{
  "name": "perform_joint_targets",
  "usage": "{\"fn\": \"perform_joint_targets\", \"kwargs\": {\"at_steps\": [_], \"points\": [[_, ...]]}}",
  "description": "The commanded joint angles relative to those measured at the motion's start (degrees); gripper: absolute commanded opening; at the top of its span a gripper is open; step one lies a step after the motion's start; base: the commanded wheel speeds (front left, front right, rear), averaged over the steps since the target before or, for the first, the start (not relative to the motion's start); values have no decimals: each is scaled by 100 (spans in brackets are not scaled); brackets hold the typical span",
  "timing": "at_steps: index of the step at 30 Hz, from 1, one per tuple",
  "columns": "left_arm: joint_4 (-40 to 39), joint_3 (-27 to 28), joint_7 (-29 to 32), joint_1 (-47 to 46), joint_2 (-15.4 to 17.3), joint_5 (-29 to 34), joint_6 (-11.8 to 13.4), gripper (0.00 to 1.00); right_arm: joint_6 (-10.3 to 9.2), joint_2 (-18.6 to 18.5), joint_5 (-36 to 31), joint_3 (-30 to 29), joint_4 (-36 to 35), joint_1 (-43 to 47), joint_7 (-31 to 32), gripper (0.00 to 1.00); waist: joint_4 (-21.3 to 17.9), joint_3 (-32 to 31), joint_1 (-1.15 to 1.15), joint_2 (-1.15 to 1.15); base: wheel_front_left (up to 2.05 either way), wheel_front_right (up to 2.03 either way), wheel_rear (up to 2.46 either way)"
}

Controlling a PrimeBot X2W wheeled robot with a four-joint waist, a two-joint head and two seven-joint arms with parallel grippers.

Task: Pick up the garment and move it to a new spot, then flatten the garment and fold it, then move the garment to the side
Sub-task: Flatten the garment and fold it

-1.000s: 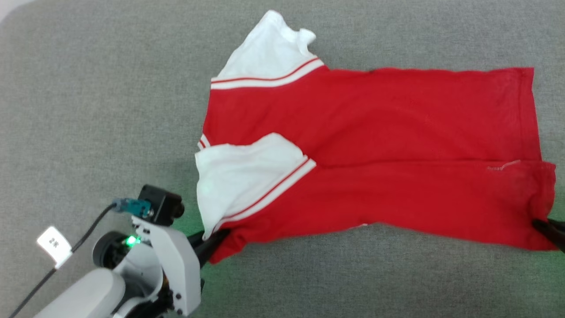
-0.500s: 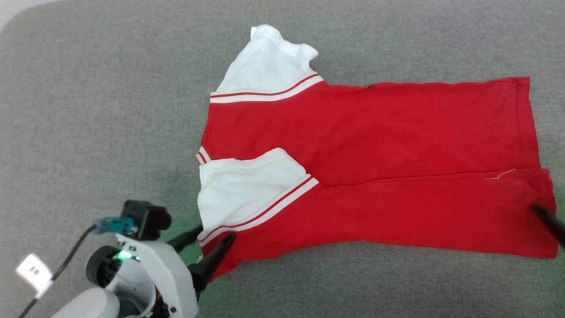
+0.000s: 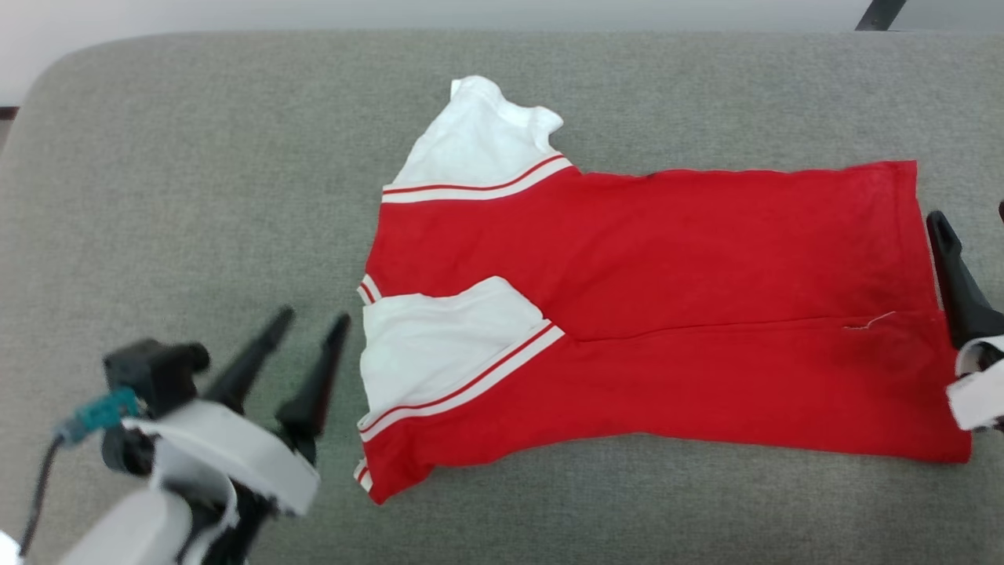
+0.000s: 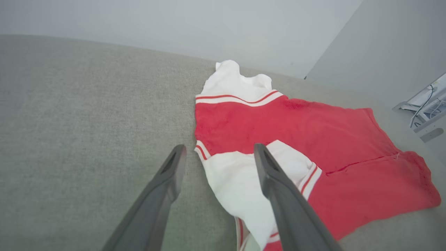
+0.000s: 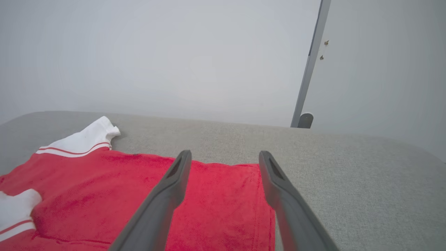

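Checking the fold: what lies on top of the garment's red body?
A white sleeve with striped trim lies folded onto the red body of the garment. The fabric beneath that sleeve is covered and cannot be seen.

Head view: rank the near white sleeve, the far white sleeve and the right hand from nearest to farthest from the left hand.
1. Near white sleeve, just right of the left hand.
2. Far white sleeve, farther up and right.
3. Right hand, beyond the red garment, at the right edge.
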Motion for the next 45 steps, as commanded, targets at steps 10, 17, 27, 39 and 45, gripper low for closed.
{"fn": "perform_joint_targets", "kwargs": {"at_steps": [10,17,27,39,45], "points": [[1066,215,-198,-2203,-19,681,-531,100,-9,785,-624,193,514,-478,-1696,100,-529,430,0,0,0,0,0],[2811,-249,513,-4008,-127,1136,-1225,100,-9,1029,-890,608,747,-586,-2273,100,-1015,835,0,0,0,0,0],[4368,-1226,2270,-5486,-296,921,-1653,100,-9,1192,-1035,984,698,-504,-2457,100,-1473,1187,0,0,0,0,0],[4415,-2355,4269,-6222,210,-349,-1653,100,-9,1061,-893,1400,495,-631,-2474,100,-1755,1483,0,0,0,0,0],[4476,-2660,4403,-6122,132,-693,-1653,0,-9,989,-813,1396,429,-710,-2383,100,-1752,1527,0,0,0,0,0]]}}
